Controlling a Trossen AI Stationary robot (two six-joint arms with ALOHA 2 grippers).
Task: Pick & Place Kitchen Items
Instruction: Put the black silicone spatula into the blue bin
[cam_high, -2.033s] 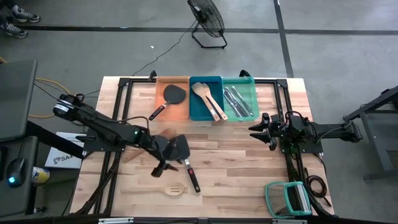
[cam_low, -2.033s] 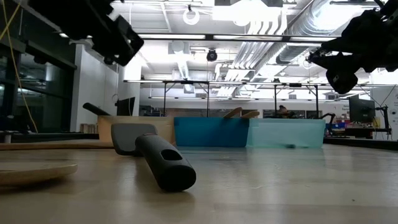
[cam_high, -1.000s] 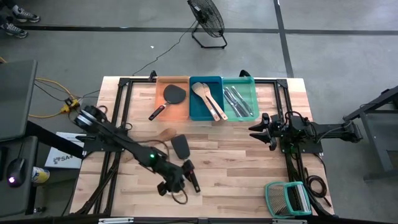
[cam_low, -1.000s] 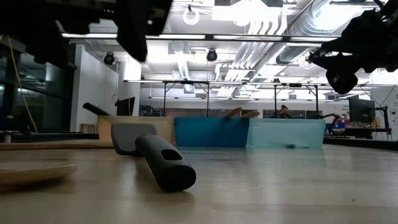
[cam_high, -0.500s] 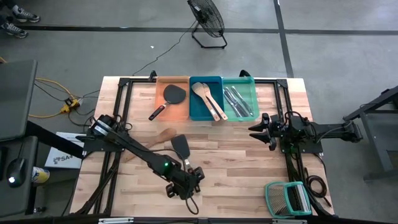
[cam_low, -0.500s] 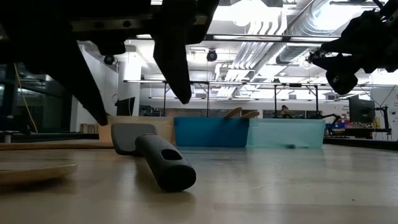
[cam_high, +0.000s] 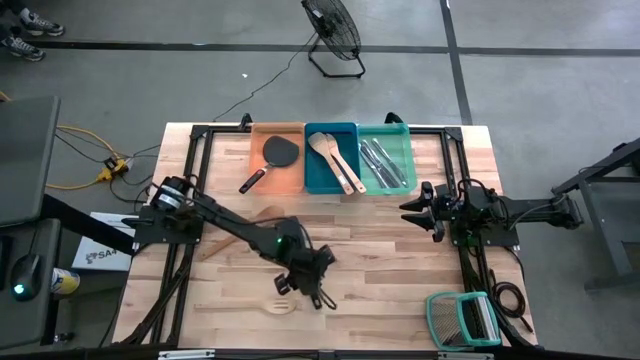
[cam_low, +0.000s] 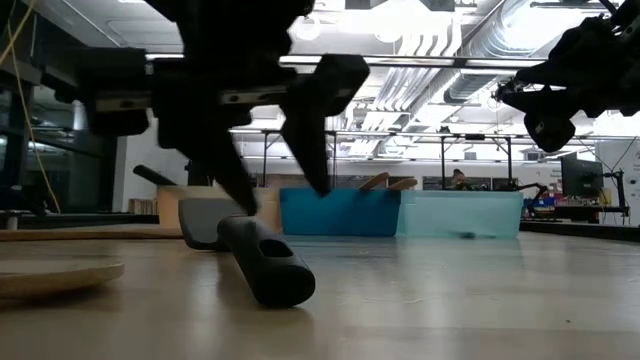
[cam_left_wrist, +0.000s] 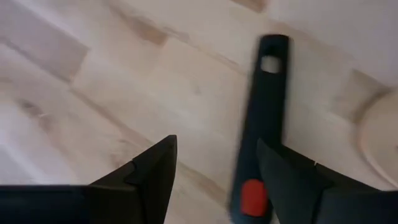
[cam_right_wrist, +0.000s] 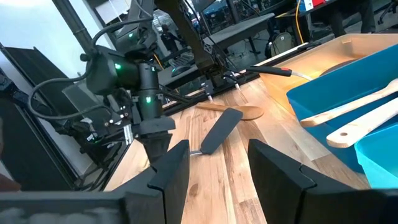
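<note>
A black spatula (cam_high: 290, 235) with a red mark on its handle lies flat on the table, also seen in the low view (cam_low: 262, 265) and the left wrist view (cam_left_wrist: 264, 112). My left gripper (cam_high: 318, 284) hangs open just above its handle; the handle lies under the gap, close to one finger. A pale slotted wooden spatula (cam_high: 280, 305) lies near the table's near edge. A wooden spoon (cam_high: 265, 214) lies partly under the left arm. My right gripper (cam_high: 420, 210) waits open, raised at the table's right side.
At the far edge stand an orange tray (cam_high: 258, 160) with a black spatula, a blue tray (cam_high: 312, 170) with wooden spoons and a teal tray (cam_high: 408, 150) with silver cutlery. A green-framed wire rack (cam_high: 462, 318) sits at the near right corner. Bare wood lies between the arms.
My left gripper has swung toward the table's right and come down over the black spatula's handle, staying open. It now hides the black spatula in the high view. The utensils have not moved.
</note>
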